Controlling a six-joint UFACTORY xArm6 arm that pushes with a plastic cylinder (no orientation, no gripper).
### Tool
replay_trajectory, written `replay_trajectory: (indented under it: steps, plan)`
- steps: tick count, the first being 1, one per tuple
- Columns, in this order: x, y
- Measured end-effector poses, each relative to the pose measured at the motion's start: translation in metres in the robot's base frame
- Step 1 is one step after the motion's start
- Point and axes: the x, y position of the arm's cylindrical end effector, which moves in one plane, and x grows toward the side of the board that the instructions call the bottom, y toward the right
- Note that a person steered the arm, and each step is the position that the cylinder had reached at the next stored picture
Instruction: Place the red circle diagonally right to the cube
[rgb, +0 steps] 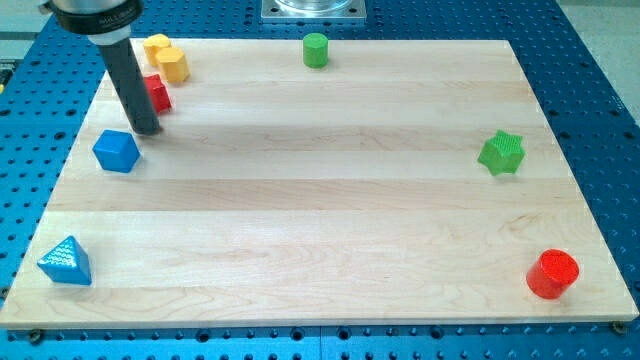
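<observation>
- Clearly the blue cube (117, 151) is the landmark: it sits near the wooden board's (320, 230) left edge, in the upper part of the view.
- My tip (147, 130) touches down just above and to the right of the blue cube, close to it but seemingly not in contact.
- No pincer exists on this rig, so nothing is released, clenched or grasped; the rod can only shove things along the surface.
- Far from the blue cube, in the bottom right corner of the board, stands the red circle (553, 274), the piece to be moved.
- A second red block (157, 93), its shape partly hidden by the rod, lies just above the blue cube, right behind my tip.
- Two yellow blocks (167, 58) cluster further above the blue cube, touching each other.
- A blue triangle (66, 262) rests well below the blue cube, near the bottom left corner.
- A green cylinder (316, 49) and a green star (501, 152) sit well to the right of the blue cube.
- Judging by this layout, the task is hardly begun: my tip must cross the board and get behind the red circle to push it back toward the blue cube.
</observation>
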Motion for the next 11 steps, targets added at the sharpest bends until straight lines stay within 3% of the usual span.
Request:
replay_trajectory:
  steps: [3, 4, 5, 7, 9, 10, 11]
  plan:
    - [-0.043, -0.008]
    - [-0.007, -0.042]
    - [0.031, 0.055]
    - [0.150, 0.295]
    - [0.184, 0.512]
    - [0.236, 0.510]
    - [0.223, 0.438]
